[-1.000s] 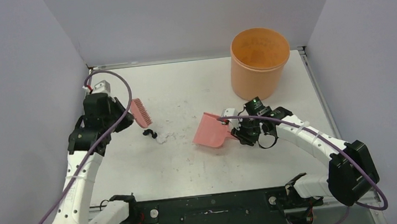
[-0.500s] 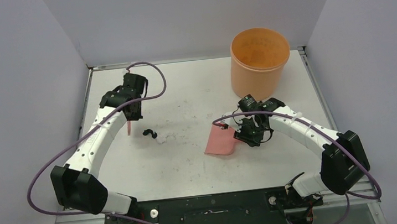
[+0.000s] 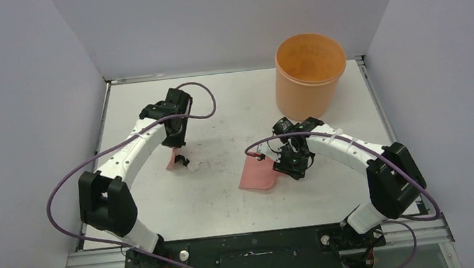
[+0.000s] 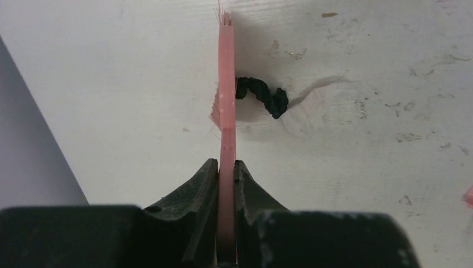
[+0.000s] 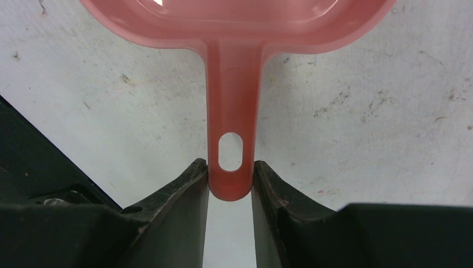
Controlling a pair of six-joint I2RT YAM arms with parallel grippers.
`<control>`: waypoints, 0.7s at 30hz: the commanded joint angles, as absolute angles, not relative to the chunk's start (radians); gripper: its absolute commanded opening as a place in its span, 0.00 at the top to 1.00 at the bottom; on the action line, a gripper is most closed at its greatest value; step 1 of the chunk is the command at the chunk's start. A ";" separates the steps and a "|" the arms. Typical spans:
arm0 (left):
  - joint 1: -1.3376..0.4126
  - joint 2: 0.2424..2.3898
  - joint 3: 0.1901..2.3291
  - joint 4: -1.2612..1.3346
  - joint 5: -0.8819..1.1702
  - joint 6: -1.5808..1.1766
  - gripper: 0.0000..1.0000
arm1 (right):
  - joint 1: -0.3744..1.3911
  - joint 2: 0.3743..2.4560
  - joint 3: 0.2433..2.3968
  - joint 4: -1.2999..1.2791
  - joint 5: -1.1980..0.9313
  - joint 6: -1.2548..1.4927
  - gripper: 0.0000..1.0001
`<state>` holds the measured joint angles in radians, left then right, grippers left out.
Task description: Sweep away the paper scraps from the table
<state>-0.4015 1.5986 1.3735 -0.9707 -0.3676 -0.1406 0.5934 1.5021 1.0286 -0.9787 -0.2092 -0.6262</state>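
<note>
A black paper scrap [image 3: 182, 159] and a white scrap [image 3: 194, 167] lie on the white table [image 3: 181, 200] left of centre. My left gripper [image 3: 175, 142] is shut on the pink hand brush [image 3: 173, 160], whose bristles rest on the table just left of the scraps. In the left wrist view the brush [image 4: 226, 84] stands edge-on, with the black scrap [image 4: 263, 96] touching its right side and the white scrap [image 4: 312, 106] further right. My right gripper [image 3: 284, 157] is shut on the handle of the pink dustpan [image 3: 257, 174], which lies flat right of the scraps. The handle [image 5: 231, 139] shows between the fingers.
An orange bucket [image 3: 310, 76] stands at the back right, just behind my right arm. Grey walls enclose the table on the left, back and right. The table surface carries dark scuff marks.
My left arm brought the brush down beside the scraps. My right gripper turned the dustpan slightly.
</note>
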 commanded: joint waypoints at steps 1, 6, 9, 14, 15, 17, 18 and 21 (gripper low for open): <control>-0.415 1.606 1.374 -0.923 -0.165 -0.123 1.00 | 0.618 1.533 1.054 -0.910 -0.224 -0.582 0.95; -0.462 1.610 1.353 -0.917 -0.033 -0.163 1.00 | 0.656 1.585 1.071 -0.881 -0.245 -0.550 0.95; -0.501 1.599 1.335 -0.884 0.043 -0.201 1.00 | 0.693 1.619 1.089 -0.870 -0.246 -0.531 0.95; -0.560 1.574 1.326 -0.838 0.136 -0.287 1.00 | 0.713 1.657 1.120 -0.892 -0.293 -0.532 0.95; -0.570 1.566 1.326 -0.826 0.156 -0.305 1.00 | 0.714 1.658 1.120 -0.894 -0.295 -0.532 0.95; -0.589 1.550 1.334 -0.813 0.201 -0.338 1.00 | 0.713 1.657 1.119 -0.895 -0.299 -0.532 0.95; -0.596 1.536 1.338 -0.810 0.220 -0.353 1.00 | 0.713 1.656 1.115 -0.895 -0.299 -0.531 0.95; -0.615 1.494 1.360 -0.811 0.248 -0.391 1.00 | 0.712 1.639 1.096 -0.886 -0.298 -0.528 0.95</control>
